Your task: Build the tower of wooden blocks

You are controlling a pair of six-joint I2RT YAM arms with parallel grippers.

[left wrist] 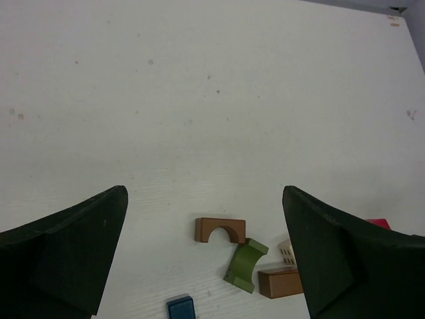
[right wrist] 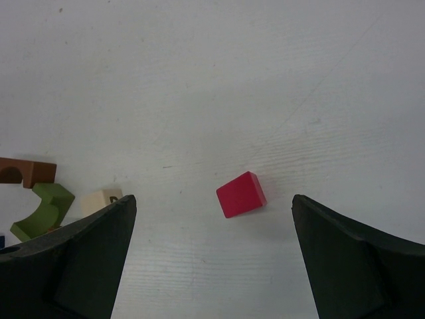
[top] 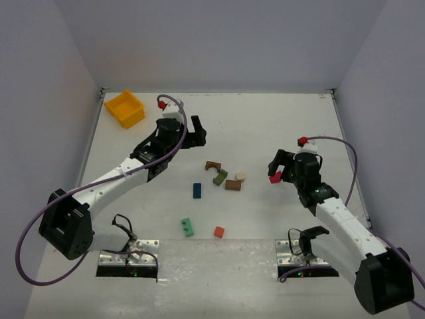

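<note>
Eight wood blocks [top: 233, 185] we counted, loose and unstacked on the bench [top: 265, 126]: brown arch [top: 212, 165], brown brick [left wrist: 279, 282], green arch [top: 220, 177], green brick [top: 187, 227], blue block [top: 197, 190], orange-red block [top: 219, 232], pale block [top: 240, 176], and magenta block [right wrist: 241, 194] rightmost, under the right jaws. One yellow bin [top: 125, 108] sat far left. Left jaws and right jaws gaped empty.

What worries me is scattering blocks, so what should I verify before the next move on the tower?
1. Right gripper open and empty: ok.
2. Left gripper open and empty: ok.
3. Magenta block lying alone, framed by the right gripper in its wrist view: ok.
4. Right gripper low enough to close on it: not ok.
5. Tower started: not ok. The brown arch, green arch, brown block and pale block lie loose in a cluster, nothing stacked.
6. Blue block, light green block and orange-red block apart from the cluster, free to pick: ok.
</note>
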